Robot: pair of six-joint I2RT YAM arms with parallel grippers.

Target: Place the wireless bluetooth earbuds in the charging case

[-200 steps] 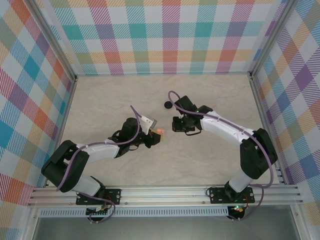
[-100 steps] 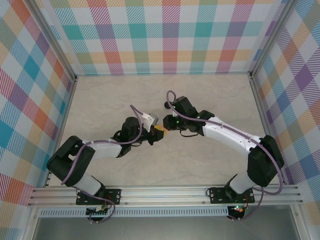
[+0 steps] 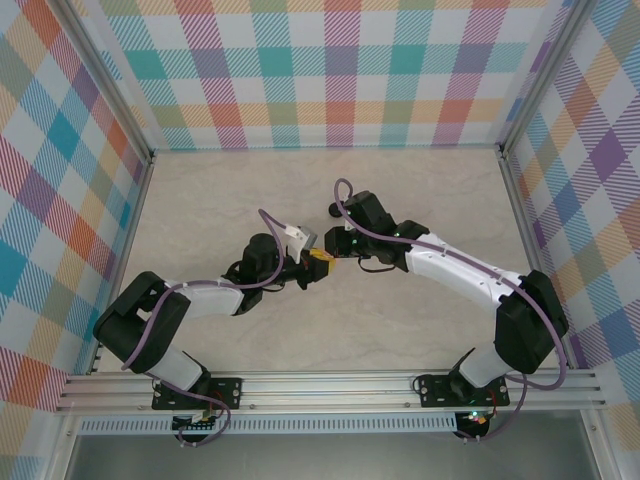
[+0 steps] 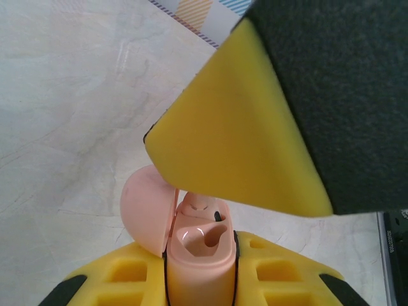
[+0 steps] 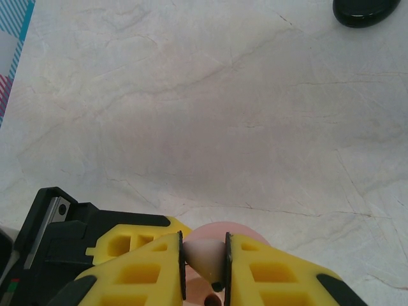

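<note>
Checked walls [image 3: 340, 70] in many colours stand around a pale, marbled counter [image 3: 230, 190]. Near the middle of this counter the two arms meet, tip close to tip.

The left fingers [image 4: 121, 280], yellow with dark corners, are closed on a pink charging case [image 4: 197, 271] and hold it by its two sides. Its lid [image 4: 148, 210] stands open and leans to the left in the left wrist view. One well of the case lies bare and shiny. At the far well a small pink shape shows, but I cannot tell if it is an earbud seated there. A yellow pad of the right arm hangs just above the open case and hides part of it.

The right fingers [image 5: 274, 274] are closed on a pale pink earbud [image 5: 205, 254], which is pinched between the two pads. Its narrow end points toward the lower edge of the right wrist view. Directly behind it the round pink case is seen. Whether the earbud touches the case I cannot tell.

A black puck [image 5: 363, 11] lies on the counter beyond the right fingers, well apart from the case. In the top view it is just beside the right arm.
</note>
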